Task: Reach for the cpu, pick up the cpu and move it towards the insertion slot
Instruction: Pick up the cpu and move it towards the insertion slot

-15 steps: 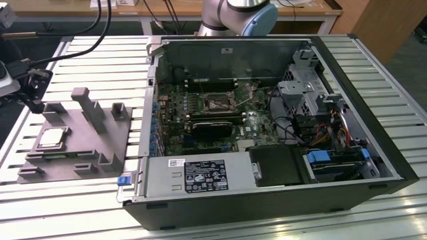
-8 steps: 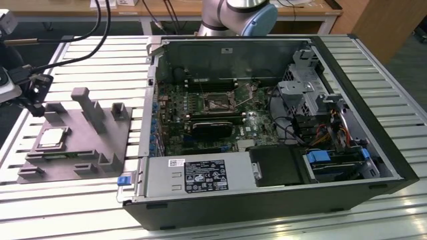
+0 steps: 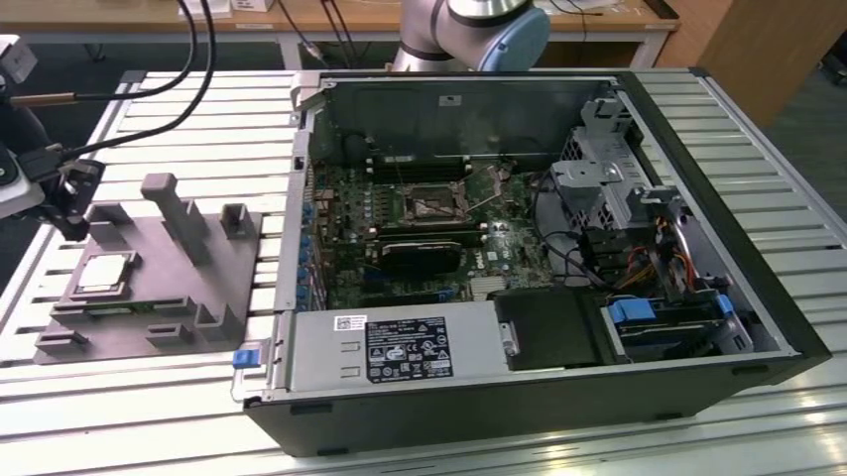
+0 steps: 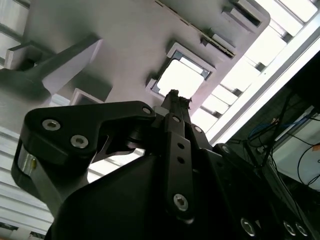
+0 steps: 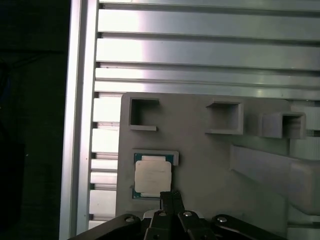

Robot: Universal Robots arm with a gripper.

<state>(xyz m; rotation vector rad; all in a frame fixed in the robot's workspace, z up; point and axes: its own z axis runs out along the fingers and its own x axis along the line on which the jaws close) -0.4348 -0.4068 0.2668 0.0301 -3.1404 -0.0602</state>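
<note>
Shiny square cpu [image 5: 152, 176] on grey fixture [image 5: 210, 172] — gripper [image 5: 170, 196] seemingly pinched.

Slatted, likely aluminium table [image 3: 741, 119] bears grey fixture [image 3: 159, 288] and computer case [image 3: 530, 397].

I see the grey fixture plate [image 5: 210, 170] lying directly beneath the gripper [image 5: 170, 196], with its upright blocks [image 3: 179, 223] just beside the tool. The slatted aluminium table [image 5: 200, 55] carries it. Well away from the tool sits the open computer case [image 3: 530, 412], a grey power supply [image 3: 397, 347] inside. Black cables [image 3: 198, 59] run toward the tool.
</note>
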